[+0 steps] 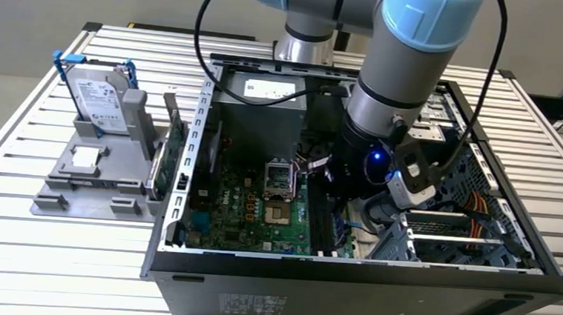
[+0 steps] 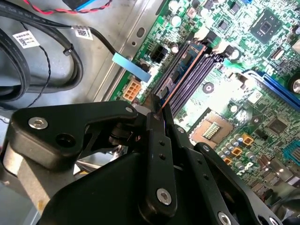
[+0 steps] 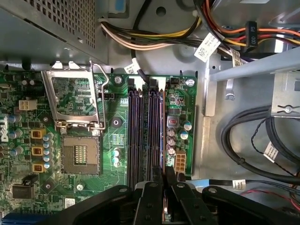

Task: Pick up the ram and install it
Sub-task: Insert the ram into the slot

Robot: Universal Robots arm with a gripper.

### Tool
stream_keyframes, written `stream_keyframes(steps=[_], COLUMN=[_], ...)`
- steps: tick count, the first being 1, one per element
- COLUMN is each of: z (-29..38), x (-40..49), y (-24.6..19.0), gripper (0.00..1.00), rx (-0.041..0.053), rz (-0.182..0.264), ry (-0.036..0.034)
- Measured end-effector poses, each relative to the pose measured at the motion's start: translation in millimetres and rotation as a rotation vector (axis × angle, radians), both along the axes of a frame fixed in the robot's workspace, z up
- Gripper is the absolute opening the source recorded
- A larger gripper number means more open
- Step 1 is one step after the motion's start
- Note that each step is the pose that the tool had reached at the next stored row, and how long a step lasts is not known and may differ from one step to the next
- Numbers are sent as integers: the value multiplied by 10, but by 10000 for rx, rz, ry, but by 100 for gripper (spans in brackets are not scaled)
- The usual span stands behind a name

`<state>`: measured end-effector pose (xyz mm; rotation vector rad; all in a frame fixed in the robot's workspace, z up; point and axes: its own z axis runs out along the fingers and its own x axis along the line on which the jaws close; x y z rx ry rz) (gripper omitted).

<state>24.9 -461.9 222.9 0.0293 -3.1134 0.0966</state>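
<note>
1. Arm (image 1: 395, 98) reaches down into the open computer case (image 1: 352, 281), which lies on its side on the slatted metal table (image 1: 18, 228).
2. Gripper (image 2: 159, 108) sits low over the motherboard (image 3: 108, 136), around the middle of the memory slots (image 3: 145, 136), near the middle of the case.
3. Fingers (image 2: 157, 140) look pinched together on the ram (image 2: 180, 77), the thin stick seen edge-on in the second wrist view with an orange-ish top edge catching the light.
4. That stick stands upright along one of the slots. Can't really tell if it's seated all the way.
5. First wrist view shows the same slot bank running next to the empty CPU socket (image 3: 79, 154), with its metal retention frame (image 3: 75, 98) flipped open just beside it.
6. Bundle of cables (image 3: 154, 37) hangs past the far end of the slots.
7. Outside the case, toward the table's edge on the exterior view's left, a gray fixture (image 1: 92, 181) holds a hard drive (image 1: 102, 100) with blue rails, standing up.
</note>
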Motion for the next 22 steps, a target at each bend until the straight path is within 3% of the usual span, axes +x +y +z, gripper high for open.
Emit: stream_keyframes(steps=[22], z=[-60], x=[0], y=[-18], gripper=[0], rx=[0], rz=[-118], ry=[19])
